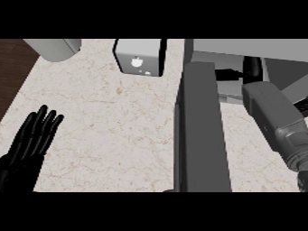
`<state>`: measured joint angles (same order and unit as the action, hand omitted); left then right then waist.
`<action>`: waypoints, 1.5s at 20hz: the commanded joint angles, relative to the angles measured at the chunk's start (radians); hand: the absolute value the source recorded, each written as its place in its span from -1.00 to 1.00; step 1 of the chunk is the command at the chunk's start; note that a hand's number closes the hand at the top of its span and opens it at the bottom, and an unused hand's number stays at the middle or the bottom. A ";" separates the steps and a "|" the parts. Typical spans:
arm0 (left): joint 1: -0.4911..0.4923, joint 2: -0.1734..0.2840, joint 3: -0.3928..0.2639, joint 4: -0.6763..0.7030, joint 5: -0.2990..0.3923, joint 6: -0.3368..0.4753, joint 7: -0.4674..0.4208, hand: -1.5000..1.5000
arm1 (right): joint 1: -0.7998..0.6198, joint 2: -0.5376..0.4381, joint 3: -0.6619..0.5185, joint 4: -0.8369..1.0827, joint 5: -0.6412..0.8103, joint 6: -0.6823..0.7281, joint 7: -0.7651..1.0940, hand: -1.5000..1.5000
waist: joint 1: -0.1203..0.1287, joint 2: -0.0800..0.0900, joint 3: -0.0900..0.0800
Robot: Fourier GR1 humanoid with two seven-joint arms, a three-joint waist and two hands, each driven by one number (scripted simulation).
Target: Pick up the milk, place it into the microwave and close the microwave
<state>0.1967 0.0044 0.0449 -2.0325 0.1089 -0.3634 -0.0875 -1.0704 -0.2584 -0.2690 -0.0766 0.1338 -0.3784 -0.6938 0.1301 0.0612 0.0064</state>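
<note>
A grey box [139,56] is standing across the door [199,135] from our right hand [248,70], grip we cannot tell, left hand [33,133] lying open

Microwave [263,49] at counter's [116,122] right, its open door [199,131] swung forward

Pale marbled counter [116,135], dark wood floor [3,76] along its left edge, evenly lit.

Grey box [140,57] upright on counter, left of open microwave door [202,131].
</note>
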 commanded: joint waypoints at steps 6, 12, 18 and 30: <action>-0.007 -0.004 -0.067 0.012 -0.047 0.044 -0.015 -1.00 | 0.068 0.031 -0.035 -0.009 -0.032 0.040 -0.063 -1.00 | -0.032 -0.016 -0.001; -0.034 -0.004 -0.095 0.053 -0.045 0.033 0.012 -1.00 | 0.108 0.042 -0.047 -0.022 -0.048 0.166 -0.122 -1.00 | -0.056 -0.025 -0.002; -0.070 0.004 -0.114 0.111 -0.024 -0.005 0.048 -1.00 | 0.184 0.060 -0.064 -0.033 -0.070 0.289 -0.186 -1.00 | -0.084 -0.037 -0.003; -0.141 0.039 -0.236 0.254 -0.189 -0.071 -0.029 1.00 | 0.394 0.120 -0.021 -0.143 -0.067 0.357 -0.313 -1.00 | -0.133 -0.062 -0.006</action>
<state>0.0821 0.0504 -0.1532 -1.7976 -0.0252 -0.4449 -0.1213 -0.7540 -0.1436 -0.3091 -0.1731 0.0655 -0.0607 -0.9580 0.0110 0.0059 0.0008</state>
